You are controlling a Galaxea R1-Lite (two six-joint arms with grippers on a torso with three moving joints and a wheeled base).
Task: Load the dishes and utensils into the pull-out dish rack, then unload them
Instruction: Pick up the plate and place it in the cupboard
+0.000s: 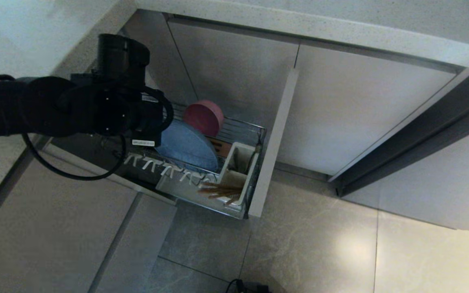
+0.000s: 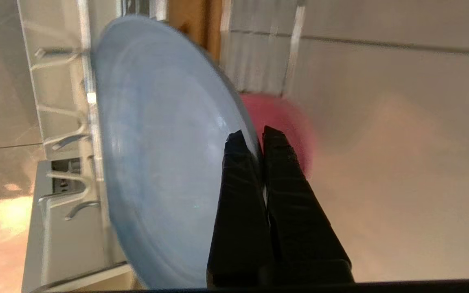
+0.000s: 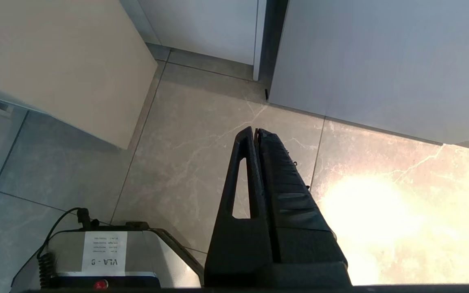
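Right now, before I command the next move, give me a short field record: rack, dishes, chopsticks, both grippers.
rack: pull-out dish rack drawn out of the cabinet
plate: blue plate on edge in the rack, leaning
bowl: pink bowl on its side behind the plate
chopsticks: chopsticks in the white utensil caddy, ends sticking out
left gripper: left gripper shut on the blue plate's rim, one finger on each face
right gripper: right gripper shut, holding nothing, parked over the floor
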